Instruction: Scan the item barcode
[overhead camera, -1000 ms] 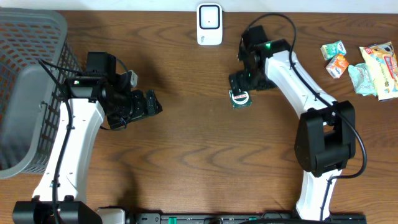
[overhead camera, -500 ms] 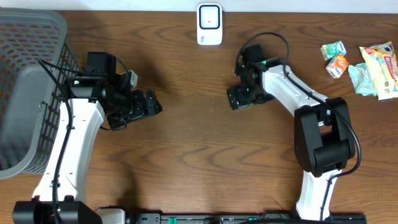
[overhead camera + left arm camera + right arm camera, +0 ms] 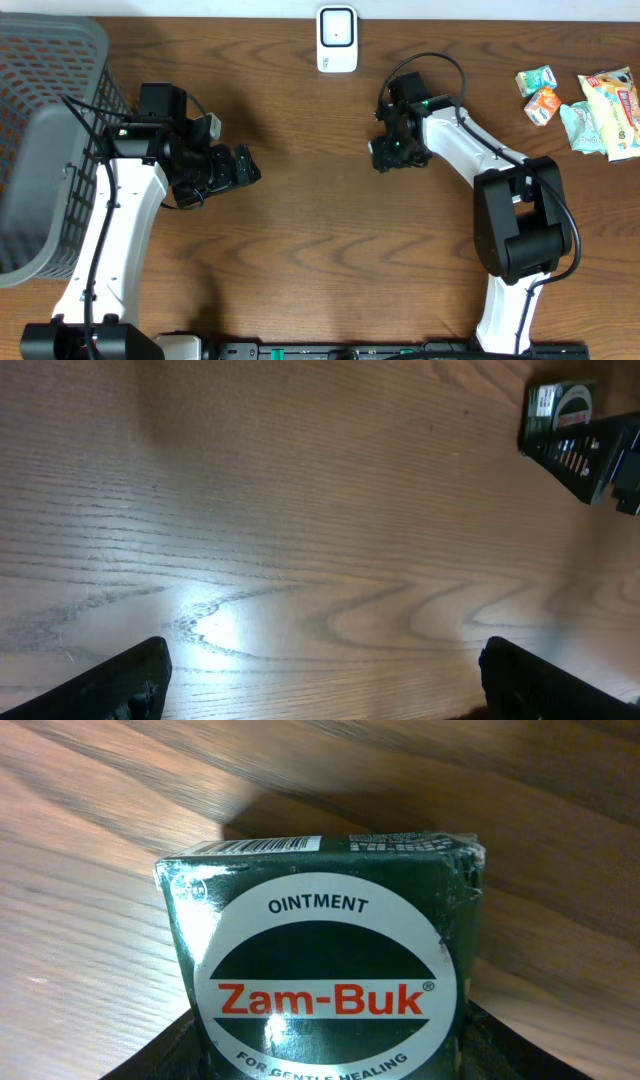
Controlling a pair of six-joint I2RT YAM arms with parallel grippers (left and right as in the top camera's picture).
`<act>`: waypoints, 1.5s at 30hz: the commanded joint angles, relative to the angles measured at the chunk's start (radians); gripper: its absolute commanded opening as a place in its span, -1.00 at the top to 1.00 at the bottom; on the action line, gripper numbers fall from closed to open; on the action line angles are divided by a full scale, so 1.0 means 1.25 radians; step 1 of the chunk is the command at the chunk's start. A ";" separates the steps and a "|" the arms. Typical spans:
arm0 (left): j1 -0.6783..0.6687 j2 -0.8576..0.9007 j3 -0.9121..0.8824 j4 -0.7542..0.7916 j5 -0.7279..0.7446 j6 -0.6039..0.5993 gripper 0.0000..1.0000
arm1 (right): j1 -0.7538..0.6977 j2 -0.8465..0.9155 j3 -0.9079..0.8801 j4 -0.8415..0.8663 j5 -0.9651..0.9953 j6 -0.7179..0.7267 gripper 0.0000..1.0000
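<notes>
Overhead and wrist views: tabletop contents, one ointment box in the claw

1. Wooden table [image 3: 320,270], brown grain, filling the overhead frame.
2. Grey mesh basket [image 3: 50,60], upper left of the frame, partly over the table's edge.
3. Left arm, white links, rising from the lower left. Left gripper [image 3: 250,167] sits left of centre over bare wood. Its fingers [image 3: 120,680] stand wide apart at the bottom corners of the left wrist view, with nothing between them.
4. Right arm, white links, rising from the lower right and bending to upper centre. Right gripper [image 3: 388,155] points down at the table, below and right of the scanner.
5. Snack packets [image 3: 600,110], a loose cluster in the upper right corner, well apart from both arms.
6. White scanner [image 3: 337,38], top centre, flat on the table.
7. Ointment box [image 3: 320,970], dark green with a white oval label reading "Zam-Buk". It lies on the table under the right gripper and is mostly hidden from overhead. Dark fingers [image 3: 150,1055] press against both of its sides, clamped on it. Barcode strip [image 3: 265,846] runs along its far edge.
</notes>
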 commanded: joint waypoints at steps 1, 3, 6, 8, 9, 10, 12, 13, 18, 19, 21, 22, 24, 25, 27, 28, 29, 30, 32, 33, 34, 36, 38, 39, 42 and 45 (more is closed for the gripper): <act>-0.002 0.006 -0.002 -0.002 0.004 0.011 -0.95 | 0.000 -0.008 -0.010 0.010 -0.110 0.013 -0.18; -0.002 0.006 -0.002 -0.002 0.004 0.011 -0.95 | -0.001 -0.008 -0.006 0.013 -0.151 0.012 -0.18; -0.002 0.006 -0.002 -0.002 0.004 0.011 -0.96 | -0.004 -0.008 0.004 0.012 -0.218 -0.007 -0.19; -0.002 0.006 -0.002 -0.002 0.004 0.011 -0.95 | -0.006 -0.008 0.009 0.012 -0.281 -0.029 -0.19; -0.002 0.006 -0.002 -0.002 0.004 0.011 -0.96 | -0.008 -0.008 0.011 0.012 -0.318 -0.045 -0.19; -0.002 0.006 -0.002 -0.002 0.004 0.011 -0.96 | -0.010 -0.008 0.011 0.013 -0.366 -0.065 -0.20; -0.002 0.006 -0.002 -0.002 0.004 0.011 -0.95 | -0.016 -0.008 0.011 0.012 -0.447 -0.106 -0.22; -0.002 0.006 -0.002 -0.002 0.004 0.011 -0.96 | -0.019 -0.008 0.011 0.012 -0.480 -0.124 -0.23; -0.002 0.006 -0.002 -0.002 0.004 0.011 -0.96 | -0.021 -0.008 0.011 0.011 -0.440 -0.161 -0.26; -0.002 0.006 -0.002 -0.002 0.004 0.011 -0.96 | -0.021 -0.008 0.011 0.008 -0.407 -0.161 -0.26; -0.002 0.006 -0.002 -0.002 0.004 0.011 -0.96 | -0.021 -0.008 0.011 -0.008 -0.329 -0.161 -0.26; -0.002 0.006 -0.002 -0.002 0.004 0.011 -0.96 | -0.020 -0.008 0.011 -0.017 -0.277 -0.161 -0.26; -0.002 0.006 -0.002 -0.002 0.004 0.011 -0.96 | -0.021 -0.008 0.011 -0.028 -0.191 -0.154 -0.28; -0.002 0.006 -0.002 -0.002 0.004 0.011 -0.96 | -0.020 -0.008 0.011 -0.032 -0.159 -0.141 -0.36; -0.002 0.006 -0.002 -0.002 0.004 0.011 -0.96 | -0.021 -0.008 0.011 -0.039 -0.131 -0.113 -0.41; -0.002 0.006 -0.002 -0.002 0.004 0.011 -0.95 | -0.021 -0.008 0.011 -0.043 -0.132 -0.092 -0.41; -0.002 0.006 -0.002 -0.002 0.004 0.011 -0.96 | -0.020 -0.008 0.011 -0.048 -0.139 -0.070 -0.41; -0.002 0.006 -0.002 -0.002 0.004 0.011 -0.96 | -0.020 -0.008 0.011 -0.054 -0.147 -0.051 -0.40; -0.002 0.006 -0.002 -0.002 0.004 0.011 -0.95 | -0.020 -0.008 0.011 -0.071 -0.174 -0.033 -0.35; -0.002 0.006 -0.002 -0.002 0.004 0.011 -0.96 | -0.020 -0.008 0.011 -0.083 -0.189 -0.031 -0.31; -0.002 0.006 -0.002 -0.002 0.004 0.011 -0.95 | -0.019 -0.008 0.011 -0.099 -0.205 -0.031 -0.23; -0.002 0.006 -0.002 -0.002 0.004 0.011 -0.95 | -0.017 -0.008 0.011 -0.133 -0.230 -0.031 -0.04; -0.002 0.006 -0.002 -0.002 0.004 0.011 -0.96 | -0.016 -0.008 0.011 -0.169 -0.248 -0.031 0.21; -0.002 0.006 -0.002 -0.002 0.004 0.011 -0.95 | -0.016 -0.008 0.011 -0.186 -0.258 -0.031 0.38; -0.002 0.006 -0.002 -0.002 0.004 0.011 -0.96 | -0.014 -0.008 0.011 -0.239 -0.303 -0.031 0.70; -0.002 0.006 -0.002 -0.002 0.004 0.011 -0.96 | -0.009 -0.008 0.011 -0.280 -0.330 -0.032 0.92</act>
